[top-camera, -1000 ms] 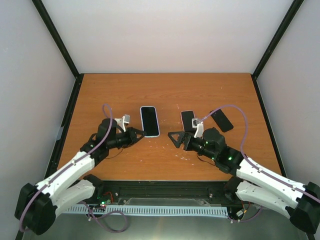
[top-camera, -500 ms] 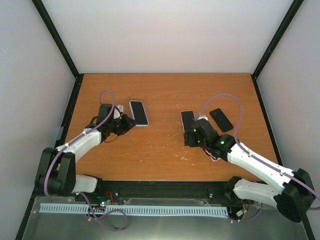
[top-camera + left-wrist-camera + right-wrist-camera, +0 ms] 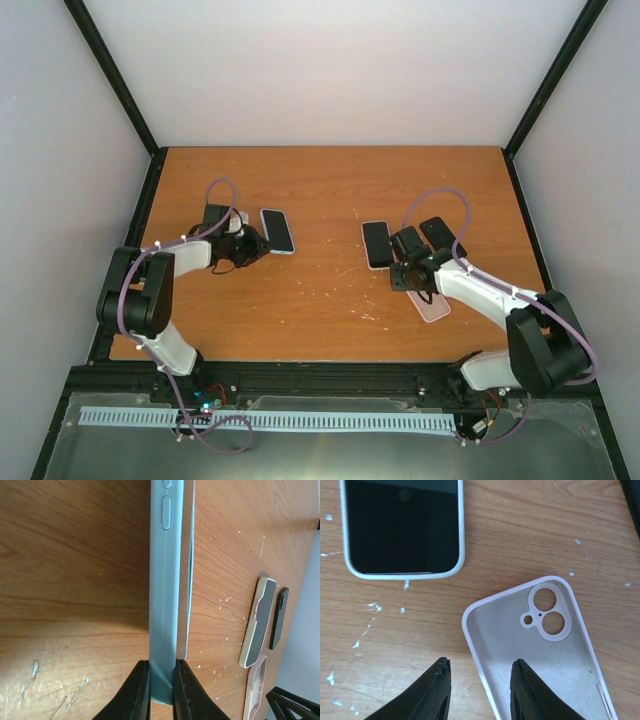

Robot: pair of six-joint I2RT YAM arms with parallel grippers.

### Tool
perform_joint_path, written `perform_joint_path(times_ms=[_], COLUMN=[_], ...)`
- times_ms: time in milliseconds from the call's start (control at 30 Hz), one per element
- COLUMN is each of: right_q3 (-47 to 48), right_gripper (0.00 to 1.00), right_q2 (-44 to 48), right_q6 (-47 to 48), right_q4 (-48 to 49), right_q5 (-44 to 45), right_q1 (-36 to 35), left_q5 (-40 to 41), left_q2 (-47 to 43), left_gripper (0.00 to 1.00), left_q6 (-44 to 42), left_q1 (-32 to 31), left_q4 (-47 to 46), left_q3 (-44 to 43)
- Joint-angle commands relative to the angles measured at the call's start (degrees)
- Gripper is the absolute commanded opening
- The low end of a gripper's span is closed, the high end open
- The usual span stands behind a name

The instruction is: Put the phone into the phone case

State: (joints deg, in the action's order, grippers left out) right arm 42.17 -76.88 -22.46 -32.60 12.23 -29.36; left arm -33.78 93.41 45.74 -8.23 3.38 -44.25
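My left gripper (image 3: pixel 161 667) is shut on the near end of a phone in a light blue case (image 3: pixel 165 580). From above, that phone (image 3: pixel 277 230) is left of centre with the left gripper (image 3: pixel 255 243) at its left side. An empty pale case (image 3: pixel 540 645) lies open side up on the table. My right gripper (image 3: pixel 481 665) stands open astride its left wall, touching neither side. From above, this case (image 3: pixel 432 303) lies just in front of the right gripper (image 3: pixel 413 275). A dark-screened phone with a white rim (image 3: pixel 402 525) lies just beyond.
A black phone-shaped slab (image 3: pixel 442 239) lies right of the white-rimmed phone (image 3: pixel 376 244). The left wrist view also shows the white-rimmed phone (image 3: pixel 257 622), the black slab (image 3: pixel 280 617) and the empty case (image 3: pixel 255 690) at its right edge. Black frame posts border the wooden table (image 3: pixel 330 180).
My right gripper has narrowed and come down over the empty case's wall. The left arm has swung outward, carrying the blue-cased phone left and farther back.
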Motion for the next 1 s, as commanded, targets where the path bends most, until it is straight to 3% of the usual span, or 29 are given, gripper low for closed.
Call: perform_joint_path(times_ms=[0, 367, 467, 667, 733, 767, 967], right_q3=[1.74, 0.56, 0.54, -0.6, -0.92, -0.87, -0.57], right_gripper=[0.33, 0.3, 0.27, 0.09, 0.04, 0.03, 0.03], right_q2=[-2.57, -7.57, -8.02, -6.92, -6.57, -6.25, -3.43], right_q6=[3.14, 4.64, 5.01, 4.44, 4.39, 4.32, 3.18], right_q4=[1.11, 3.69, 3.81, 3.96, 3.93, 3.7, 3.24], right_q5=[-1.77, -7.19, -8.1, -9.51, -10.25, -10.14, -12.5], right_q1=[2.46, 4.05, 4.05, 3.98, 3.85, 3.69, 2.65], left_q5=[-2.65, 0.82, 1.79, 4.35, 4.53, 4.69, 5.07], left_q2=[1.97, 1.66, 0.28, -6.83, -9.54, -10.96, -18.79], left_gripper=[0.04, 0.26, 0.43, 0.77, 0.96, 0.99, 0.99], left_q6=[-2.06, -2.23, -2.74, -3.37, -3.57, -3.81, -5.16], left_q1=[0.49, 0.58, 0.58, 0.58, 0.58, 0.58, 0.58], left_q4=[-4.48, -1.01, 1.3, 7.43, 9.31, 10.01, 14.88], left_q3=[-3.43, -3.44, -3.75, -3.23, -2.8, -2.71, -2.21])
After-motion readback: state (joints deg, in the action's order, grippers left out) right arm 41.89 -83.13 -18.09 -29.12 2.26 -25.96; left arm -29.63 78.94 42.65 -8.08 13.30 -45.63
